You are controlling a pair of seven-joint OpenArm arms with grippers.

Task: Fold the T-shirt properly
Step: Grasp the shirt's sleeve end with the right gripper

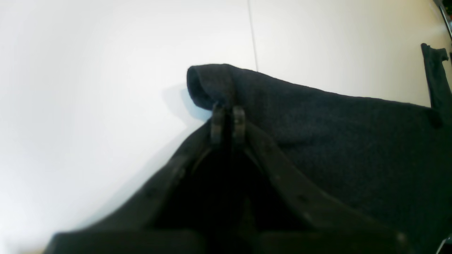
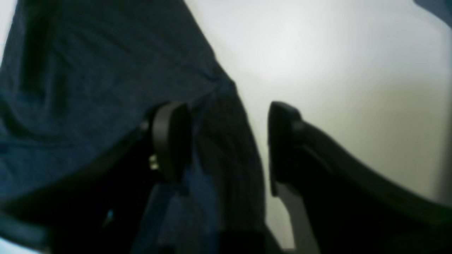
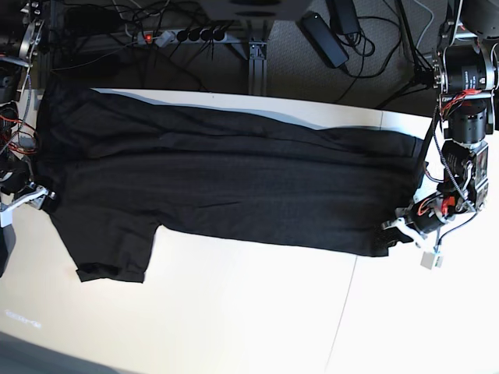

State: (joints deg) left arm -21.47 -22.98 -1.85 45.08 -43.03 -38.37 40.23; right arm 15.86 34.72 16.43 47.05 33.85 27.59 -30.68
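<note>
The T-shirt [image 3: 226,183] lies stretched left to right across the table [image 3: 257,312]. The left claw [image 1: 227,121] pinches its right-end corner; the right claw [image 2: 226,141] gapes at the left end.

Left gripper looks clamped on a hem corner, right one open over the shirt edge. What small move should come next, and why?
Probably close the right gripper on the T-shirt edge lying between its open fingers. The left gripper is already shut on a corner, and the shirt lies stretched across the table, so both ends need holding before any fold.
</note>
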